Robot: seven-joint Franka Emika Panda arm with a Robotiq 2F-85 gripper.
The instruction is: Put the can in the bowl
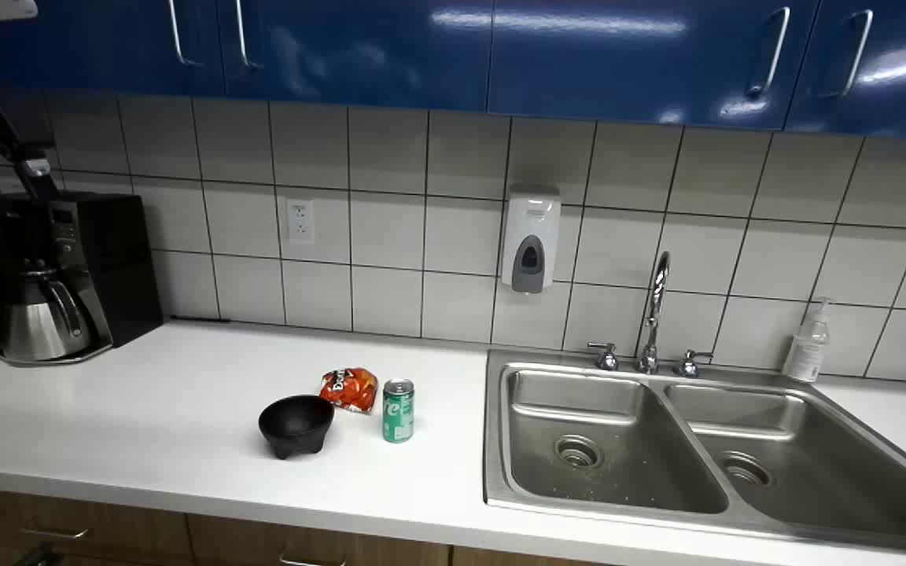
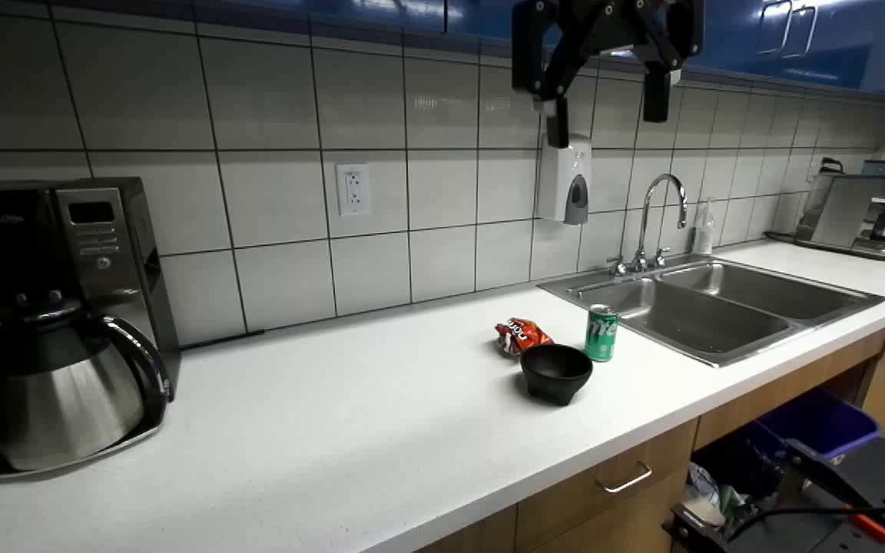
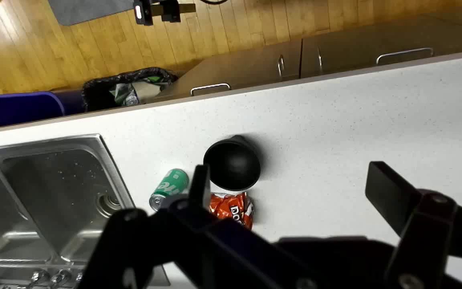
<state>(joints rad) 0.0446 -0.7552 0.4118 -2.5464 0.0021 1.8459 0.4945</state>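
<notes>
Outside the black bowl [image 1: 296, 426], the green drink can [image 1: 398, 412] is awaiting pickup and placement; the hand [image 2: 607, 134] is gaping, empty.

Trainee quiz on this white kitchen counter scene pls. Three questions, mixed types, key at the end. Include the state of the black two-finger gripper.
1. True or false: the small green cylindrical drink can stands outside the small round black bowl.

2. Multiple choice: which stands or lies nearest the stainless-steel double-basin sink?
A) the small round black bowl
B) the crinkled red-orange snack packet
C) the small green cylindrical drink can

3. Fill the blank: the black two-finger gripper hangs above the white countertop with its jaws ____ (open or shut).

Key: 1. True. 2. C. 3. Open.
</notes>
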